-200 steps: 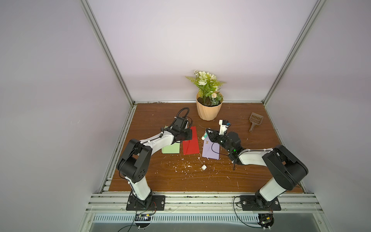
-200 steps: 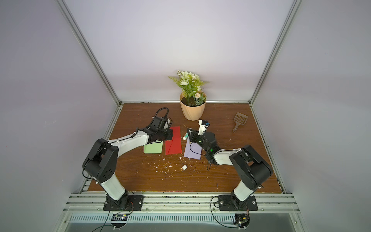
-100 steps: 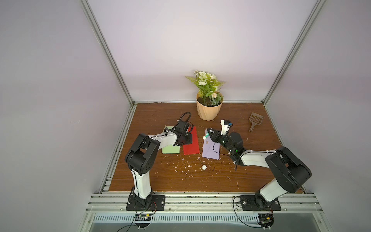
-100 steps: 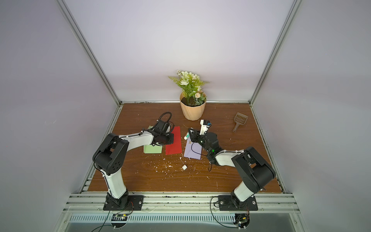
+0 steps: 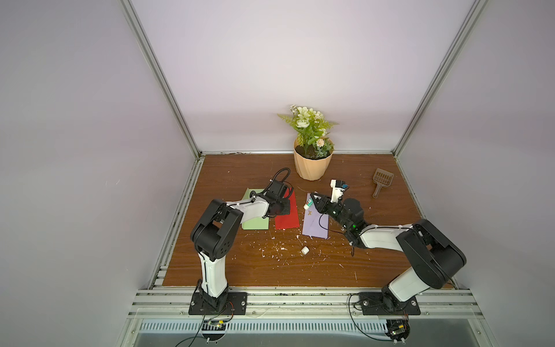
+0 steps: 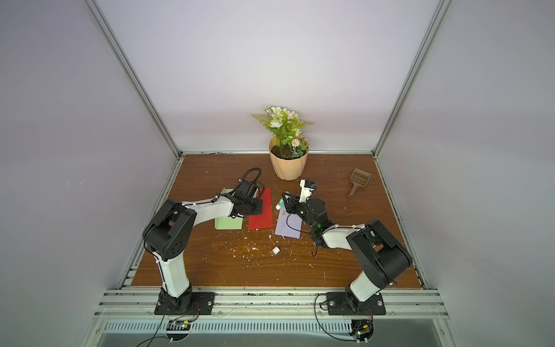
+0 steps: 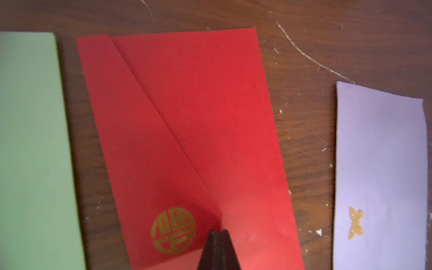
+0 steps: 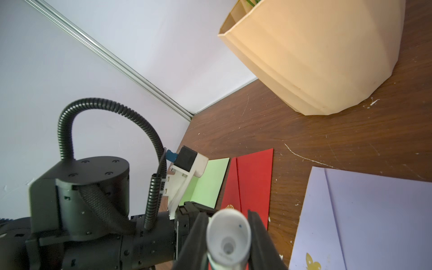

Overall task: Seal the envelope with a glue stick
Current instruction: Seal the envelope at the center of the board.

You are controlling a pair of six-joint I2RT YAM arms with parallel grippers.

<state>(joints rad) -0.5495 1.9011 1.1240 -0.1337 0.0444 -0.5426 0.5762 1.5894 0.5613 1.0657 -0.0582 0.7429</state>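
Three envelopes lie side by side: green (image 5: 255, 223), red (image 5: 288, 220) and lavender (image 5: 315, 225). My left gripper (image 7: 218, 232) is shut with nothing in it. Its tips rest on the red envelope (image 7: 198, 117) at the point of the folded flap, beside a gold emblem (image 7: 173, 230). My right gripper (image 8: 228, 214) is shut on the glue stick (image 8: 228, 236), a white tube with a green band and no cap. It holds the glue stick (image 5: 308, 205) well above the far end of the lavender envelope (image 8: 374, 222). A small white cap (image 5: 305, 250) lies on the table nearer the front.
A beige pot with a plant (image 5: 312, 163) stands close behind the envelopes. A brown scoop (image 5: 382, 180) lies at the back right. White flecks are scattered over the wooden table (image 5: 240, 270). Walls and metal rails close the cell in on three sides.
The left arm's shoulder and elbow have swung right, and its shut gripper has come down onto the red envelope. The right arm has hardly moved.
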